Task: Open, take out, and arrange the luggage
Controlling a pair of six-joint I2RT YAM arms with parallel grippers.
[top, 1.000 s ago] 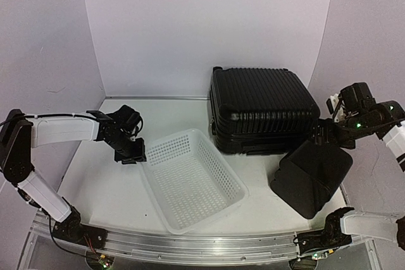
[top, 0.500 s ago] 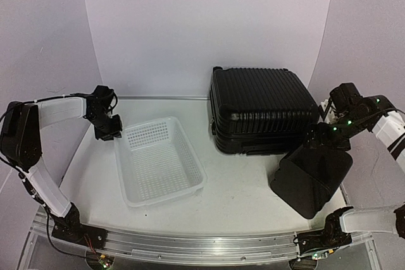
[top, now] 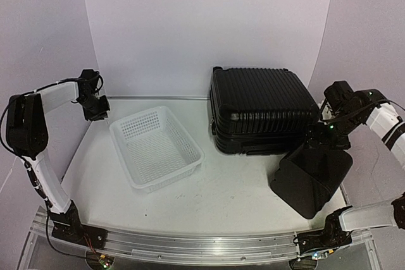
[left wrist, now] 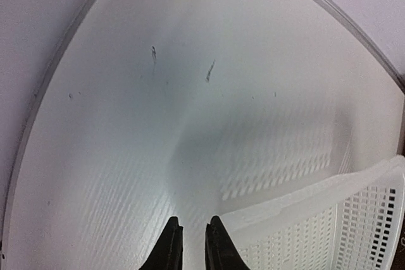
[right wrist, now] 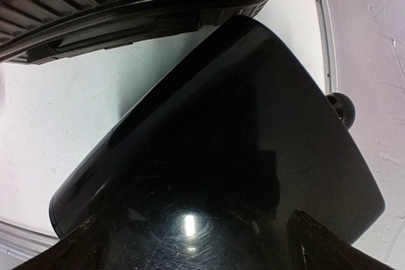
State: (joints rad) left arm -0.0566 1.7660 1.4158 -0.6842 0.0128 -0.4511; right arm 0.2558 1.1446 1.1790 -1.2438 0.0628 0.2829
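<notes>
The luggage (top: 262, 109) lies flat and zipped shut at the tabletop's (top: 240, 188) back right, ribbed shell up, nothing of its inside showing. Just in front, by the right edge, the smaller smooth black case (top: 313, 178) sits tilted and closed, with one round knob (right wrist: 340, 107) at its side. The white basket (top: 138, 117), left of centre, holds nothing. The right gripper (top: 319, 138) hangs over the small case's back edge, clear of the luggage, claws spread wide. Contact cannot be told. In the back left corner, the left gripper (top: 96, 113) points down just beside the basket's corner, fingers nearly together around a thin empty gap.
</notes>
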